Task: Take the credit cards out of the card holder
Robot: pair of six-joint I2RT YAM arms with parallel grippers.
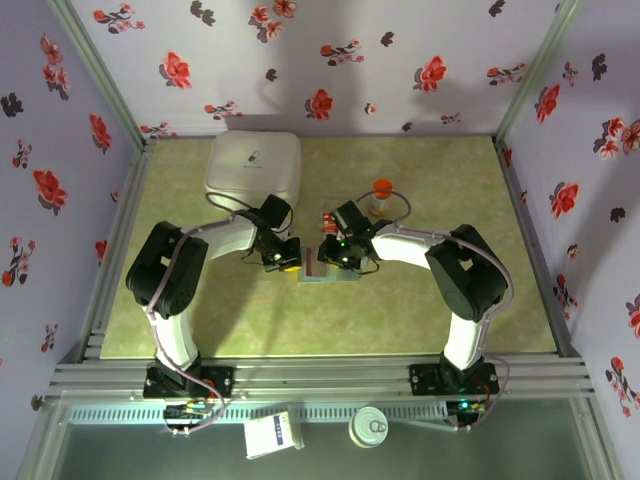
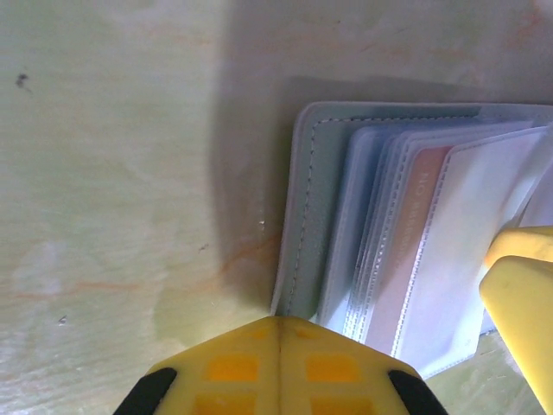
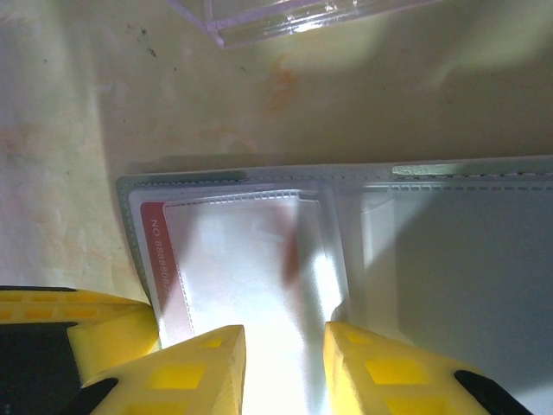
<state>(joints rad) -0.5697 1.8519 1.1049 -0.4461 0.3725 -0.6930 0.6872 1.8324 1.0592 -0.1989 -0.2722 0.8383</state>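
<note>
The right gripper [image 3: 283, 346] is hovering half-open over a clear sleeve, gripping nothing; the left gripper [image 2: 278, 327] is resting closed and empty.
The card holder [image 3: 449, 259] is lying open on the table [image 3: 69, 104], a red credit card [image 3: 152, 251] sitting in its pocket. The best approach is aiming for the card's exposed edge and pinching lightly.

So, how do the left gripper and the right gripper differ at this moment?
The left gripper is shut, its fingers pressed together; the right gripper has its fingers apart. The left gripper sits at the outer edge of the card holder; the right gripper reaches over its clear sleeves. Both have yellow fingers and both are at the card holder.
</note>
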